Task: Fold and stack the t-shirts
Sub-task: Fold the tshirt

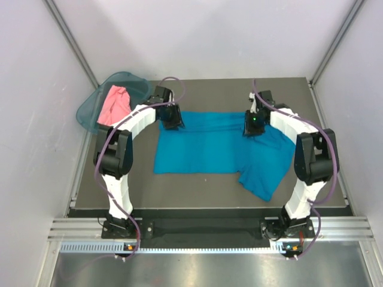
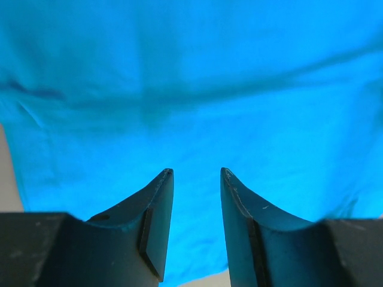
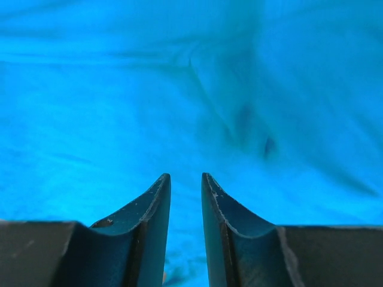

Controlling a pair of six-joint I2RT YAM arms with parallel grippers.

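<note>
The teal-blue t-shirt [image 1: 203, 146] lies spread across the dark table, one sleeve trailing toward the near right. My left gripper [image 1: 174, 124] hovers low over the shirt's far left edge. In the left wrist view its jaws [image 2: 196, 171] stand open, with blue cloth [image 2: 191, 89] under them and nothing between. My right gripper [image 1: 252, 129] is over the shirt's far right part. Its jaws [image 3: 185, 176] stand a narrow gap apart above wrinkled blue cloth [image 3: 119, 107]. The salmon-pink t-shirt [image 1: 114, 103] lies crumpled in the basket.
A teal plastic basket [image 1: 90, 112] sits at the far left corner, partly off the dark table top [image 1: 197, 185]. Pale walls with metal rails close in both sides and the back. Bare surface [image 2: 6, 179] shows past the shirt's edge in the left wrist view.
</note>
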